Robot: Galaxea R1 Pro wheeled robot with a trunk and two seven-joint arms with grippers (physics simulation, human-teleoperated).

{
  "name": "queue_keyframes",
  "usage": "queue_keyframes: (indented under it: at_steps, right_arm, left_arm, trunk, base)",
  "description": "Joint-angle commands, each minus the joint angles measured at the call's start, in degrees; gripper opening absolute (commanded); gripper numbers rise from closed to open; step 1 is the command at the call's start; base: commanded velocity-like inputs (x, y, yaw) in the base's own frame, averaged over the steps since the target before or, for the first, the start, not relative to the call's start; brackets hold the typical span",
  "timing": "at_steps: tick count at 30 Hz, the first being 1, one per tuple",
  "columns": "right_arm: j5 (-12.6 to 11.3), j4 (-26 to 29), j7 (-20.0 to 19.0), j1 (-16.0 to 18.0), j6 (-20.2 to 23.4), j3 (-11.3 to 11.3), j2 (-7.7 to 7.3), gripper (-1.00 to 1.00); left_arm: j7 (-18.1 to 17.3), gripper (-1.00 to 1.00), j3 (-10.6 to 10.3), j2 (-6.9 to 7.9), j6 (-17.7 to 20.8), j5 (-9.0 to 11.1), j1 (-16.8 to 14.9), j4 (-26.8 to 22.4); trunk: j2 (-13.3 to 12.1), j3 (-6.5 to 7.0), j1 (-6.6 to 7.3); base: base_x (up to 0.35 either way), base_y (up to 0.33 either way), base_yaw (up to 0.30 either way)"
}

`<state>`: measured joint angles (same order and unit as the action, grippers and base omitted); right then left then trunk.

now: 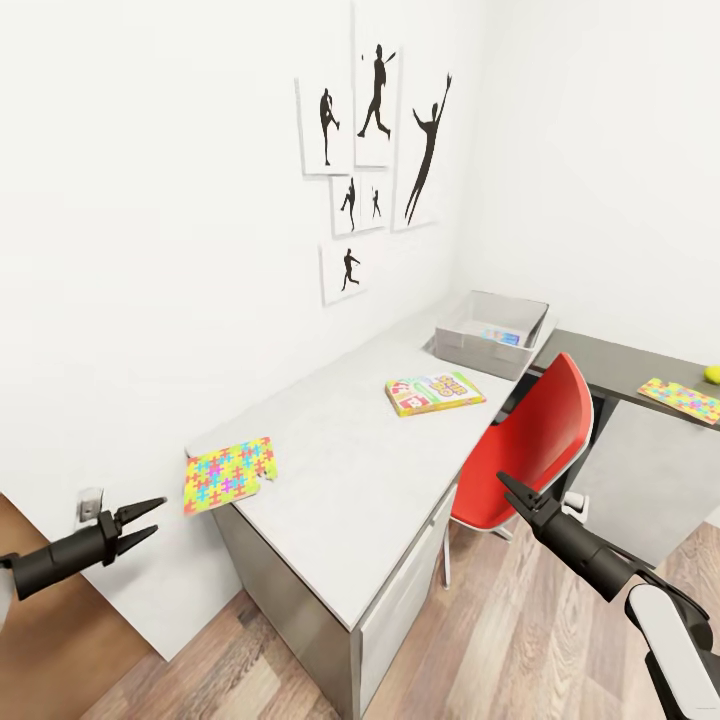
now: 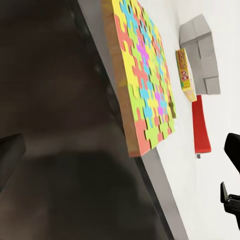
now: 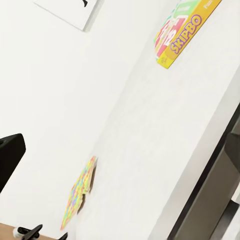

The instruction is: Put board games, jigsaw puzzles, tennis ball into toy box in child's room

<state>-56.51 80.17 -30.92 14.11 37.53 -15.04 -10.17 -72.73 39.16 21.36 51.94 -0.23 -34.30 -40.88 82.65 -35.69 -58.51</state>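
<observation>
Approaching the desk – no toy in hand.

Head view: the thin mosaic-patterned jigsaw puzzle [image 1: 229, 473] lies at the pale grey table's [image 1: 340, 480] nine-o'clock corner; the translucent grey toy box [image 1: 492, 333] sits at one o'clock. Both the left gripper [image 1: 143, 520] and the right gripper [image 1: 513, 491] are parted, empty. Left wrist view: that puzzle overhangs the edge – likely the next pick.

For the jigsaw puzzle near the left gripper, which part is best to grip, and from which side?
Probably the jigsaw puzzle corner overhanging the table end. It lies flat and thin, so the open left gripper could come from beyond that end, one finger above, one below.
</observation>
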Motion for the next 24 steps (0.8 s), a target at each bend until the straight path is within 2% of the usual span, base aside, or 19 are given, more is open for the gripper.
queue_keyframes:
  at_steps: [1, 7, 10, 11, 12, 15, 24]
  right_arm:
    - [-0.3, 0.0, 0.0, 0.0, 0.4, -0.1, 0.03, 1.0]
    - [-0.3, 0.0, 0.0, 0.0, 0.4, -0.1, 0.01, 1.0]
    - [-0.3, 0.0, 0.0, 0.0, 0.4, -0.1, -0.01, 1.0]
    - [-0.3, 0.0, 0.0, 0.0, 0.5, -0.1, -0.06, 1.0]
    - [-0.3, 0.0, -0.1, 0.0, 0.4, -0.1, -0.08, 1.0]
    - [-0.4, 0.0, -0.1, 0.0, 0.5, -0.1, -0.1, 1.0]
    - [-0.4, 0.0, -0.1, 0.0, 0.5, -0.1, -0.11, 1.0]
  left_arm:
    - [-0.2, 1.0, 0.1, -0.15, 0.6, 0.0, -0.1, 0.0]
    - [0.7, 1.0, 0.1, -1.44, 0.3, -0.1, -0.5, 0.0]
    - [2.6, 1.0, 0.1, -2.83, -0.1, -0.1, -0.6, 0.0]
    - [4.9, 1.0, 0.1, -3.94, -1.0, -0.1, -0.7, 0.0]
    - [6.6, 1.0, 0.0, -4.42, -1.7, 0.0, -0.7, 0.0]
    - [9.3, 1.0, 0.1, -4.96, -3.0, 0.1, -0.8, 0.0]
    - [10.6, 1.0, 0.2, -5.22, -3.7, 0.2, -0.9, 0.0]
  trunk:
    - [0.0, -0.05, 0.0]
    - [0.0, -0.05, 0.0]
    - [0.0, -0.05, 0.0]
    - [0.0, -0.05, 0.0]
    - [0.0, -0.05, 0.0]
    - [0.0, -0.05, 0.0]
    - [0.0, -0.05, 0.0]
  base:
    - [0.0, 0.0, 0.0]
    - [0.0, 0.0, 0.0]
    - [0.0, 0.0, 0.0]
    - [0.0, 0.0, 0.0]
    - [0.0, 0.0, 0.0]
    - [0.0, 0.0, 0.0]
    - [0.0, 0.0, 0.0]
